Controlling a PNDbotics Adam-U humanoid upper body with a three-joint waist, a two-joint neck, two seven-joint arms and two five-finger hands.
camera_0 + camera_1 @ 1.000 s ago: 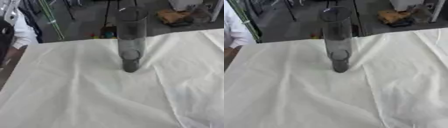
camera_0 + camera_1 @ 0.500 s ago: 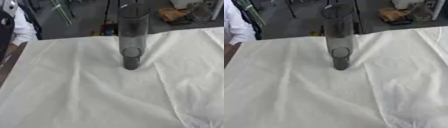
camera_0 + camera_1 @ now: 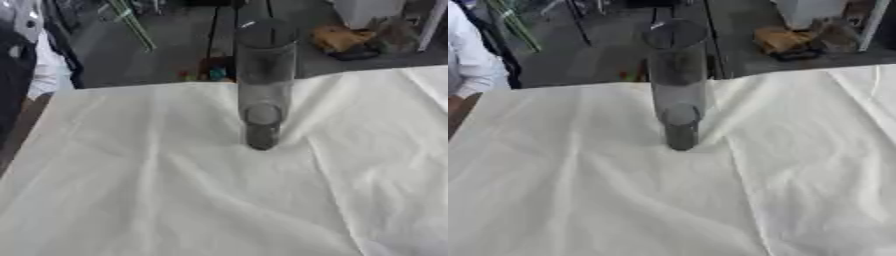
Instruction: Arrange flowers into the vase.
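A tall clear glass vase (image 3: 262,85) with a dark base stands upright near the middle of the table, on a cream cloth (image 3: 175,190). Nothing shows inside it. Thin green stems (image 3: 133,22) cross the dark background at the far upper left, beyond the table. My left hand shows at the upper left edge of the left eye view.
The cream cloth is creased, with folds running out from the vase and a ridge toward the right front. A person in a white sleeve (image 3: 470,60) stands at the far left edge. Beyond the far edge lie dark floor, a brown bundle (image 3: 343,37) and a white box (image 3: 808,11).
The whole picture has shifted a little, so the camera moved. The green stems at the upper left sit in a different place. The vase stands where it was.
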